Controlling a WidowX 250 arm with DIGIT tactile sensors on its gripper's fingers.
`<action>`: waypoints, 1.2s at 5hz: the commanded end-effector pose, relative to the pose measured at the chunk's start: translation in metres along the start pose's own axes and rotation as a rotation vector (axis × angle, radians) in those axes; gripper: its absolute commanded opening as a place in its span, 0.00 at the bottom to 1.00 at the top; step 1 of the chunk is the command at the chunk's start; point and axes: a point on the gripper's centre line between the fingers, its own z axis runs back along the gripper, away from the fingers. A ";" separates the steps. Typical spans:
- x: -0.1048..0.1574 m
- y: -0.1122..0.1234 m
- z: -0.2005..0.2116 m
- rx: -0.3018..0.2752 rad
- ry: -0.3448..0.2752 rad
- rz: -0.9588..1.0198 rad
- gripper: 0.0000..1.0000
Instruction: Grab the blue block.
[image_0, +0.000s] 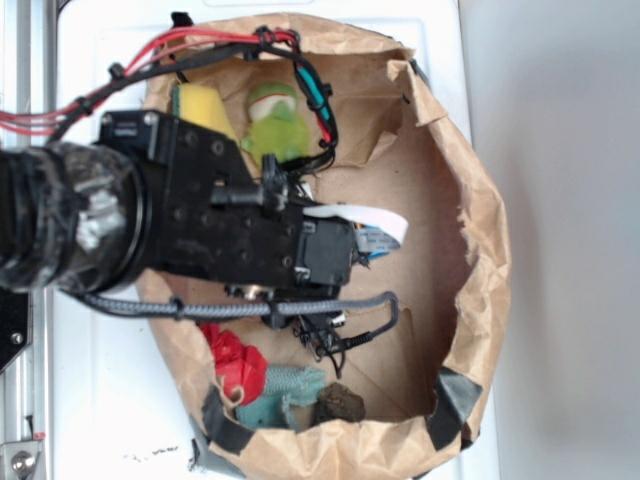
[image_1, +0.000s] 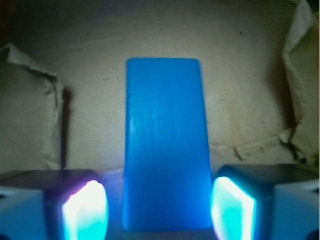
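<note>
Between spread end effector (image_1: 159, 210) fingers | blue block (image_1: 165, 145) lying flat, untouched

- block (image_1: 165, 145): bright blue, plain
- pads (image_1: 84, 210): glowing cyan-white
- bag (image_0: 480, 250): brown paper
- sponge (image_0: 205, 105): yellow
- cloth (image_0: 280, 395): teal-green
- arm (image_0: 220, 230): black

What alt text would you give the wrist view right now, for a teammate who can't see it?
A flat blue block lies lengthwise on brown paper, centered between the two glowing fingers of the open gripper at the bottom edge, with gaps on both sides. Crumpled paper walls rise at left and right.
</note>
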 end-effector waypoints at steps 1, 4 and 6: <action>0.013 0.002 0.010 -0.011 -0.038 0.005 0.00; 0.014 0.003 0.011 -0.031 -0.048 0.021 0.00; 0.046 -0.006 0.074 -0.137 0.011 0.026 0.00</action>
